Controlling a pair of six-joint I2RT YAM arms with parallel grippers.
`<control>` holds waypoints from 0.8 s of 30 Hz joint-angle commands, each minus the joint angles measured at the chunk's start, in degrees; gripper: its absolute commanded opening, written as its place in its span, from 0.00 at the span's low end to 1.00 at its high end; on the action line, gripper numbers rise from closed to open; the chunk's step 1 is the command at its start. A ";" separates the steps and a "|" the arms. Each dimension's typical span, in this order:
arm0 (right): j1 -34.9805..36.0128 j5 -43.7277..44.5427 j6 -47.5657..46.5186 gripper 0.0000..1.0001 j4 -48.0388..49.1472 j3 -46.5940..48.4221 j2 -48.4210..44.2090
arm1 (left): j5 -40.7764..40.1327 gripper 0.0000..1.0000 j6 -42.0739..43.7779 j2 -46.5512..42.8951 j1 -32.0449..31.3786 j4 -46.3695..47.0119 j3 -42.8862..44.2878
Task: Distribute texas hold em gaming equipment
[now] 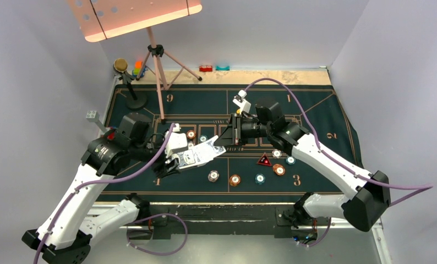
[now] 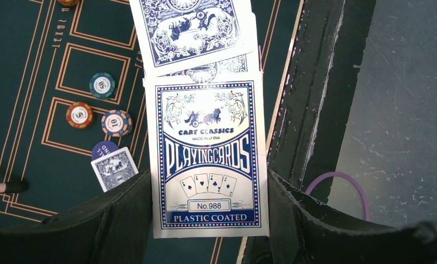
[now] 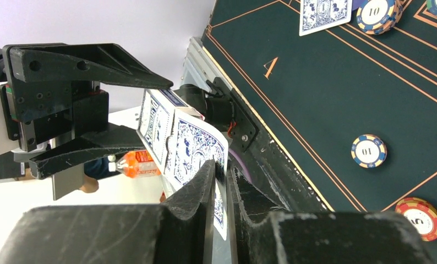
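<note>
I'm mid-deal: my left end effector (image 2: 208,212) grips the deck of playing cards (image 2: 205,137) above the green mat (image 1: 315,113), my right end effector (image 3: 220,173) pinches the top card (image 3: 197,146), which I judge must next slide free toward a player's spot.

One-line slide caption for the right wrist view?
Right gripper pinches a blue-and-white patterned-back playing card from the deck held by the left gripper.
</note>
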 commanded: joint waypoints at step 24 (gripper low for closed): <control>-13.11 -11.19 1.48 0.00 -3.02 13.45 0.14 | 2.12 0.00 -1.84 -2.33 1.11 2.45 1.11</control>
